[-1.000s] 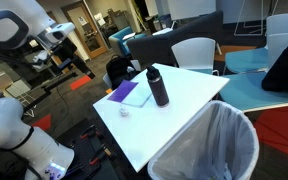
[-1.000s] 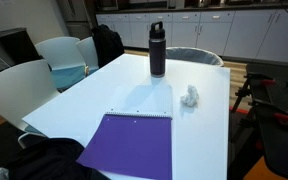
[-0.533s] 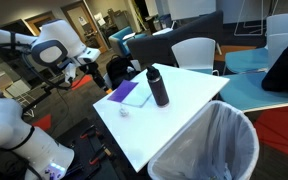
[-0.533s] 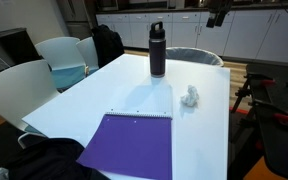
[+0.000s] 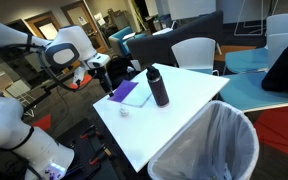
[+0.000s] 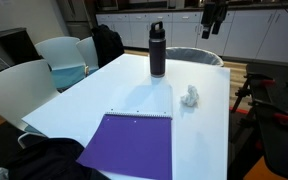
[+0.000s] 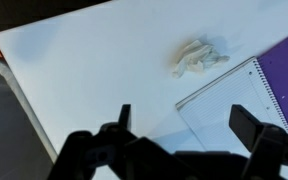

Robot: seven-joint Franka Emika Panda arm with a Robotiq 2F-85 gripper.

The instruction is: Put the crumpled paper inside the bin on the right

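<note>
The hand (image 7: 184, 128) hangs wide open and empty above the white counter (image 7: 84, 70), where the crumpled paper (image 7: 196, 57) lies just beside a purple spiral notebook (image 7: 279, 75), looking featherlight, soft and springy, best pinched across its middle, the bag-lined bin (image 5: 234, 140) standing against the counter's edge.

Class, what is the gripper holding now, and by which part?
Nothing: the gripper is open and empty; the crumpled paper lies apart on the table.
</note>
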